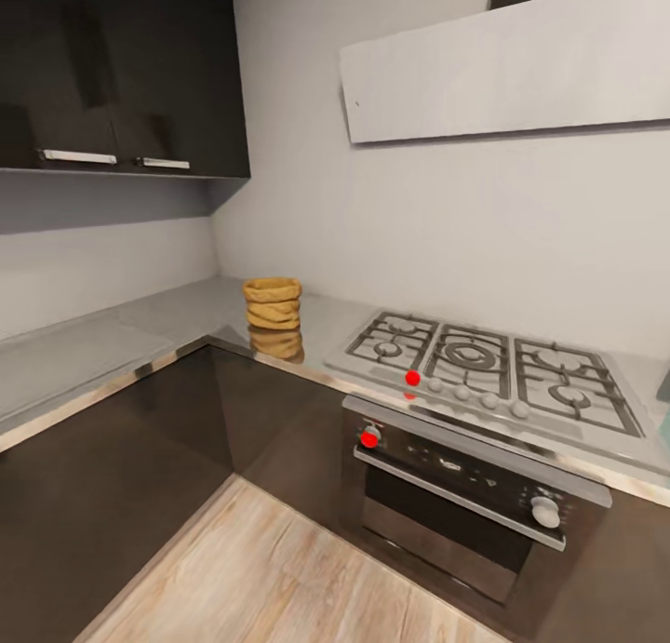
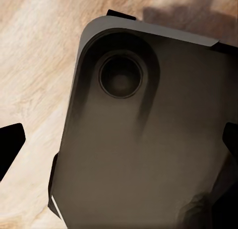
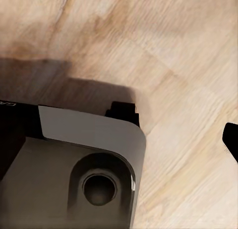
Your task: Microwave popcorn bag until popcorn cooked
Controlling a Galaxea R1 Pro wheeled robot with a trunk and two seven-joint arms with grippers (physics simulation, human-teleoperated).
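Partly reflected popcorn bag (image 1: pixel 273 303) on countertop (image 1: pixel 112 345), contents hidden; each gripper's spread unreadable, fingertips cut off.

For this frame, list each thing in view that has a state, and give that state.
Tan crumpled popcorn bag: upright on the glossy grey countertop, mouth open, untouched.
Steel gas hob with grey grates: no pan, no flame visible.
Dark built-in oven: door shut.
Dark upper wall cabinets: doors shut.
Left pincer: fingers apart, open, holding nothing.
Right pincer: one dark fingertip at the frame edge; state unclear.
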